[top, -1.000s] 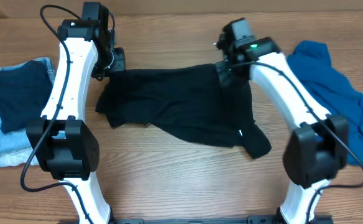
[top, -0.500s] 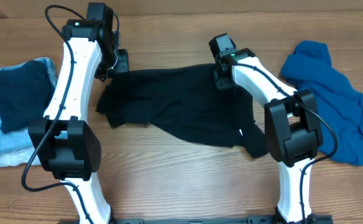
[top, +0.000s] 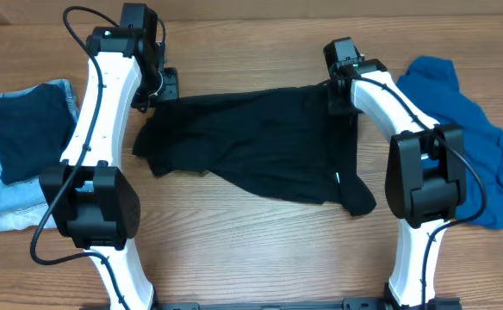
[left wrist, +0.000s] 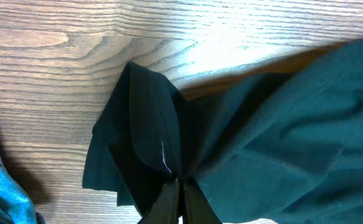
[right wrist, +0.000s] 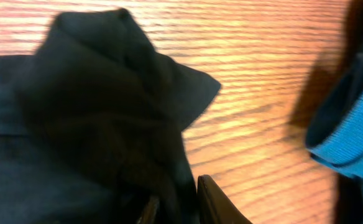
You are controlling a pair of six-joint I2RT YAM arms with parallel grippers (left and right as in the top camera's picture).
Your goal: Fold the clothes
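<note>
A large black shirt-like garment lies spread across the middle of the wooden table. My left gripper is shut on its far left corner; the left wrist view shows the pinched black fabric bunched at my fingertips. My right gripper is slightly open at its far right corner, with black cloth between the fingers. A teal-blue garment lies crumpled at the right, its edge also in the right wrist view.
A folded dark navy piece lies on light-blue denim jeans at the left edge. Both arm bases stand at the near table edge.
My right gripper swung left over the shirt's top edge, then back right to its far right corner, pulling that edge taut. My left arm barely moved.
</note>
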